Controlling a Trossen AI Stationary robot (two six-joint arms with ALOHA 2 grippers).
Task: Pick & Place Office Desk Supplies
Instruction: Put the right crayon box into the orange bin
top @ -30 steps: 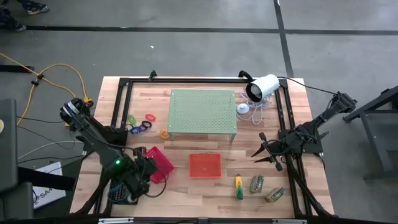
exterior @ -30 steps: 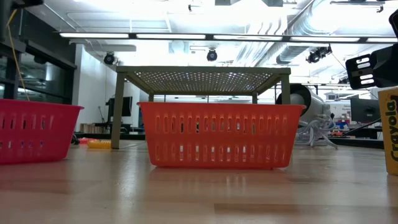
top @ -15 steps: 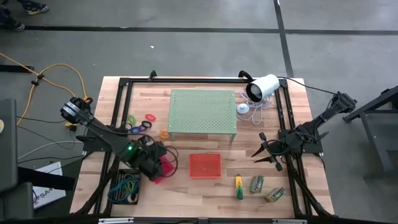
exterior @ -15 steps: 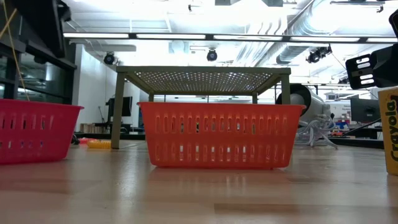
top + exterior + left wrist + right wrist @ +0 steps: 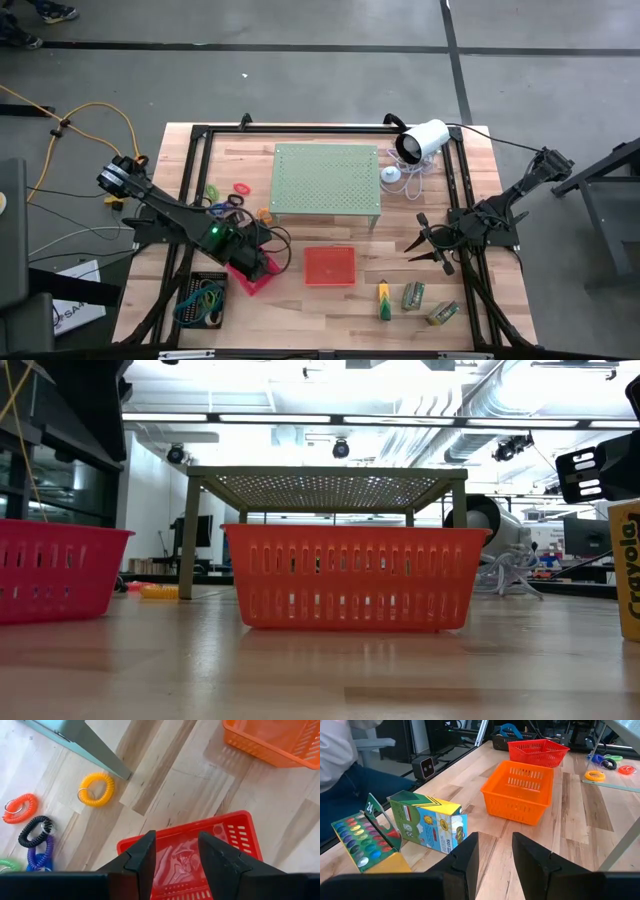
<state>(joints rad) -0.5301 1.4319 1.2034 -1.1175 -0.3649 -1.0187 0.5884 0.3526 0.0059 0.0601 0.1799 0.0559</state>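
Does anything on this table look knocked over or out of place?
One thing: the green-and-yellow cardboard crayon box lies on its side beside the open paint-palette pack, whose lid flap is standing up. The orange plastic basket sits upright.

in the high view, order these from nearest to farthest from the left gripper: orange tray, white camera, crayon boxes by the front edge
From the left gripper:
1. orange tray, just to its right, mid-table.
2. crayon boxes, front right.
3. white camera, far right corner.
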